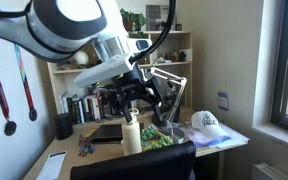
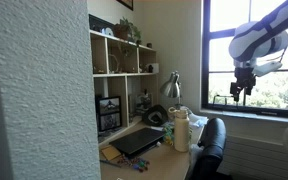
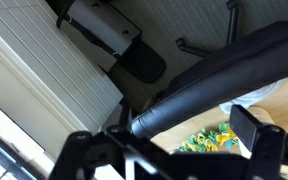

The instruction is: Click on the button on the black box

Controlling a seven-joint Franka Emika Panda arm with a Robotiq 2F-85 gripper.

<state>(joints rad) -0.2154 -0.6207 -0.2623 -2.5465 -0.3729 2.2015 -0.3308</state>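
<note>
A black box [image 2: 109,114] stands on the desk in front of the white shelf against the wall; I cannot make out its button. My gripper [image 2: 240,89] hangs high in front of the window, far from the box and well above the desk. It also shows in an exterior view [image 1: 144,97] above the desk. In the wrist view the gripper [image 3: 169,150] is open and empty, above a black office chair back [image 3: 214,85] and a green-yellow pile [image 3: 210,138] on the desk.
On the desk are a white bottle [image 2: 180,130], a black flat pad [image 2: 139,140], a desk lamp [image 2: 171,85] and a white cap [image 1: 206,122]. The black chair [image 2: 212,145] stands at the desk's front. The window is behind the arm.
</note>
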